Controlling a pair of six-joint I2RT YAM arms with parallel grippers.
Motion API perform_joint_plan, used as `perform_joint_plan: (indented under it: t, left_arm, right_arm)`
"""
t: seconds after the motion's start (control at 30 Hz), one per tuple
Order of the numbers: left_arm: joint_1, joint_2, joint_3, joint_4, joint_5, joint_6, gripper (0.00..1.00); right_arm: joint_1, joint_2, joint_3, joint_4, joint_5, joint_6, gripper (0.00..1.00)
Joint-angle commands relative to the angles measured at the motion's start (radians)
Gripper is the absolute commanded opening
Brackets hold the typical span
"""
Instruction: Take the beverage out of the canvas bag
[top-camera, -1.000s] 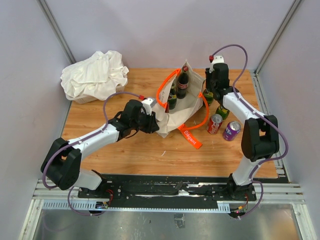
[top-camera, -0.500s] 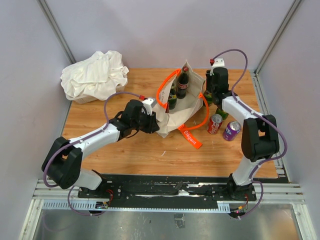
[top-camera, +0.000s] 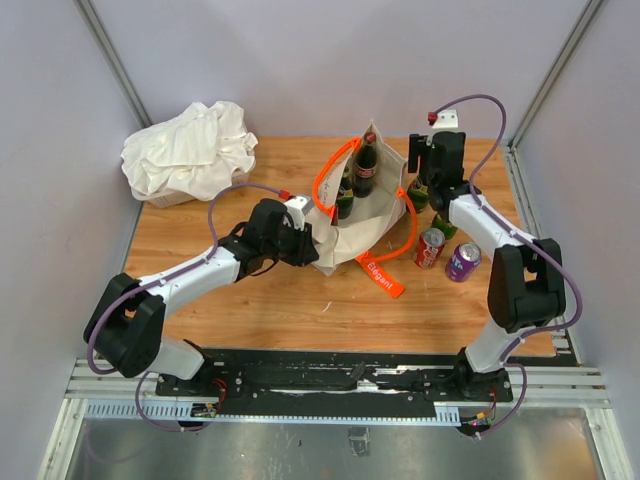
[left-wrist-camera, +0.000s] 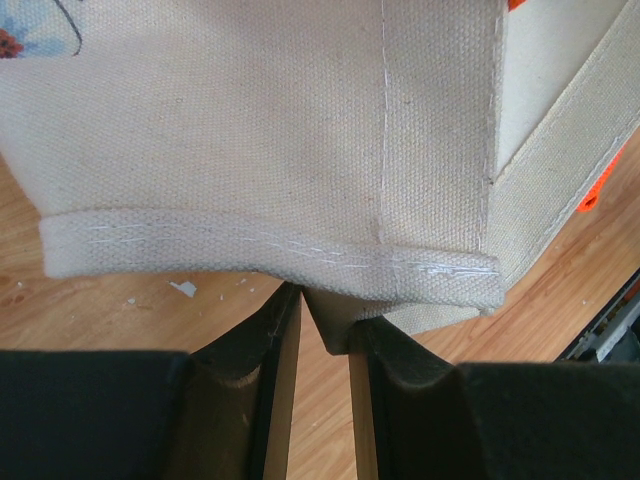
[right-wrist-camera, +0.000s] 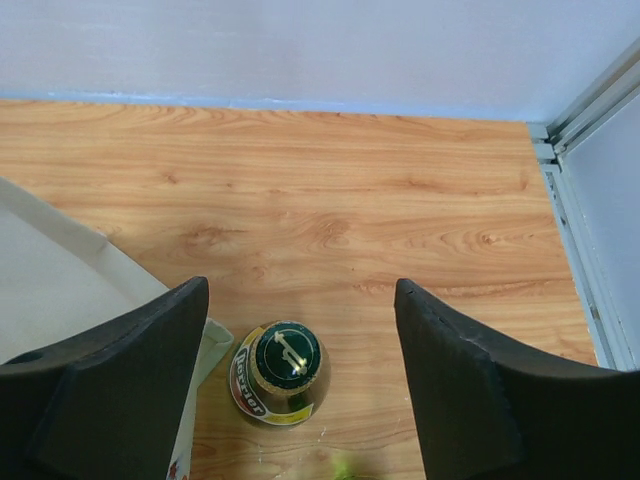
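Observation:
The cream canvas bag (top-camera: 350, 225) with orange handles stands open at mid-table. A dark cola bottle (top-camera: 365, 168) and a green bottle (top-camera: 344, 196) stand upright inside it. My left gripper (top-camera: 307, 238) is shut on the bag's near left edge; the left wrist view shows a fold of the bag's hem (left-wrist-camera: 335, 318) pinched between the fingers (left-wrist-camera: 325, 312). My right gripper (top-camera: 425, 178) is open and empty, hovering right of the bag above a green Perrier bottle (right-wrist-camera: 285, 372) that stands on the table outside the bag (right-wrist-camera: 60, 280).
A red can (top-camera: 430, 247), a purple can (top-camera: 462, 261) and another green bottle (top-camera: 445, 225) stand right of the bag. A white cloth bundle (top-camera: 190, 150) lies at the back left. An orange strap (top-camera: 380, 272) trails toward the front. Walls enclose the table.
My right gripper has drifted slightly right and away from the bag, and has opened above the Perrier bottle. The left gripper and the bag have not moved.

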Motion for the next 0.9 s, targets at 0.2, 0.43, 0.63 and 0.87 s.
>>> perform_joint_plan:
  t: [0.2,0.43,0.63,0.87]
  left_arm:
    - [-0.002,0.012,0.038,-0.044,-0.021,0.019,0.28]
    - [-0.002,0.015,0.061,-0.064,-0.033,0.024,0.28]
    - [-0.002,0.020,0.086,-0.072,-0.033,0.025,0.28]
    - [-0.002,0.024,0.109,-0.088,-0.027,0.033,0.28]
  right_arm:
    - [0.077,-0.185,0.126,-0.019,0.034,-0.055,0.72]
    - [0.182,-0.251,0.226,-0.108,-0.021,-0.031,0.72]
    - [0.243,-0.256,0.248,-0.167,-0.096,0.056,0.70]
    - [0.295,-0.230,0.212,-0.176,-0.121,0.086,0.59]
